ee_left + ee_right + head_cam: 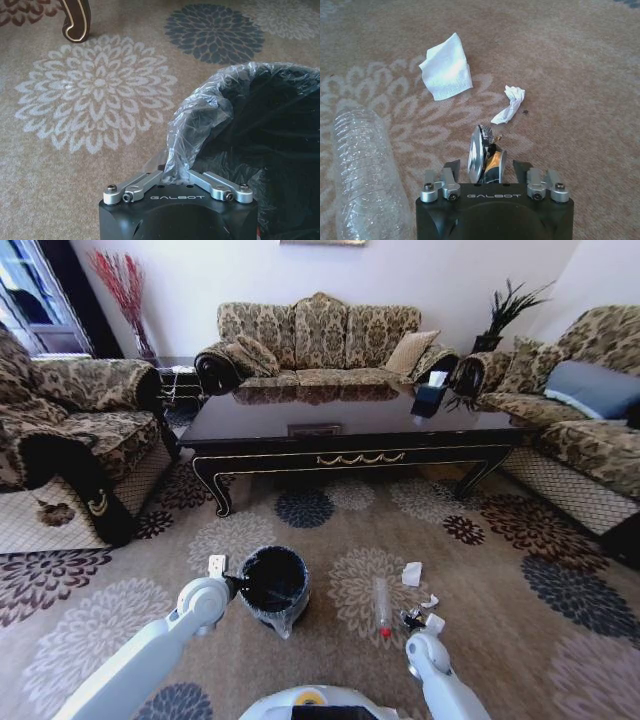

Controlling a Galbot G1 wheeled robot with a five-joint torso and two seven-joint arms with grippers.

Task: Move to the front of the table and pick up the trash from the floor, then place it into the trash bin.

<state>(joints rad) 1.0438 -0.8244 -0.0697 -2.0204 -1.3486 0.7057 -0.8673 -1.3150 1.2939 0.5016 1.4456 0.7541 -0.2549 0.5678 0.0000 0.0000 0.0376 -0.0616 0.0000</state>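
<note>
Trash (487,160): w/ right gripper (487,172) jaws open round the crushed can we close squarely, left gripper (176,176) pinching bin liner (200,120).

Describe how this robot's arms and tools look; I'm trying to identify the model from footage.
In the head view, both arms have smooth, rounded white-grey shells. The left tool and right tool each have a boxy matte black body printed GALBOT in pale letters, with silver metal linkage bars fixed by small dark screws. The right tool's fingers are short and black. No loose cables are visible.
</note>
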